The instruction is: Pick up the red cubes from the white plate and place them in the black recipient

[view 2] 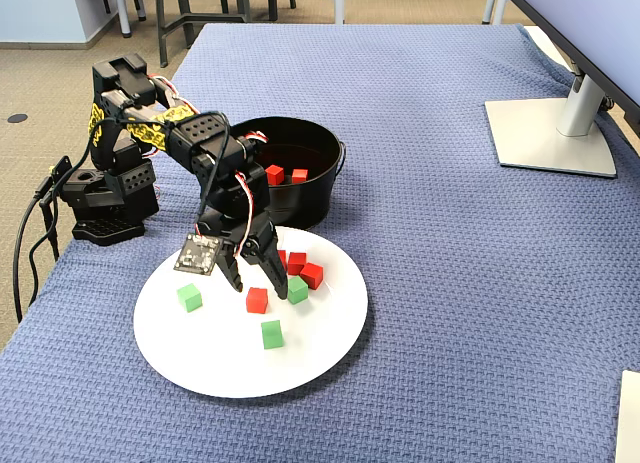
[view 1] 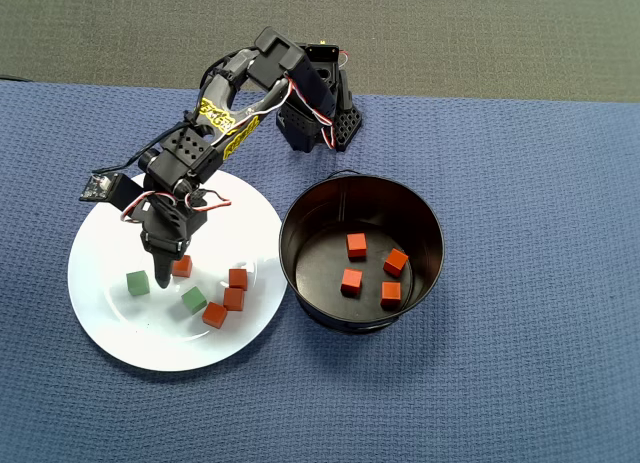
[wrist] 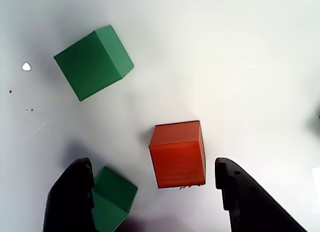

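Observation:
My gripper (view 1: pixel 168 258) hangs open, low over the white plate (view 1: pixel 110 323). In the wrist view my gripper (wrist: pixel 152 167) straddles a red cube (wrist: pixel 177 154), which lies nearer the right finger (wrist: pixel 240 197). A green cube (wrist: pixel 112 199) lies beyond the left finger (wrist: pixel 72 197). That red cube shows in the overhead view (view 1: pixel 181 266) and in the fixed view (view 2: pixel 257 300). Three more red cubes (view 1: pixel 233 299) cluster on the plate toward the black pot (view 1: pixel 300 208). Several red cubes (view 1: pixel 351 281) lie inside the pot.
Green cubes lie on the plate: one left of the gripper (view 1: pixel 138 283), one by the red cluster (view 1: pixel 194 300), a third in the fixed view (view 2: pixel 189 297). The arm's base (view 1: pixel 315 118) stands behind the pot. A monitor stand (view 2: pixel 555 133) is far right.

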Controlling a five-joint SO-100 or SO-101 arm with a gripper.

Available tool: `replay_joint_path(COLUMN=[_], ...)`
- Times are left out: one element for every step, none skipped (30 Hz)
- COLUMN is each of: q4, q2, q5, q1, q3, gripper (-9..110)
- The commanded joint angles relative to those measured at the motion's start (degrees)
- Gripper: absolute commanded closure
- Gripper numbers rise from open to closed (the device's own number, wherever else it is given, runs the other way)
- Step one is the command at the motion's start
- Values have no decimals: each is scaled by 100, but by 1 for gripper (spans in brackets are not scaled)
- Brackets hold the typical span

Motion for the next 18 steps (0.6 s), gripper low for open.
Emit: replay_joint_path(q4=[123, 149, 176, 211, 255, 290, 308, 316, 325, 334, 343, 352, 352, 352, 352, 352, 352, 352], q2=[-53, -105, -176, -237, -299, -369, -422, -466, -519, -545, -571, -589, -598, -615, -633, -642, -659, -677], q5=[62, 62, 62, 62, 62, 70, 79, 79, 79, 79, 70, 62, 53, 44, 44, 26, 0, -26], q1=[35, 35, 35, 35, 44, 53, 70, 79, 88, 97, 97, 97, 97, 79, 53, 26, -9, -53], q3=[-510, -563, -615, -677, -747, -817, -879, -932, -967, -1002, -1020, -1028, -1028, -1028, -1020, -1011, -1002, -993], gripper=[78, 78, 78, 78, 78, 78, 78, 79, 79, 79, 79, 79, 79, 79, 79, 79, 79, 79])
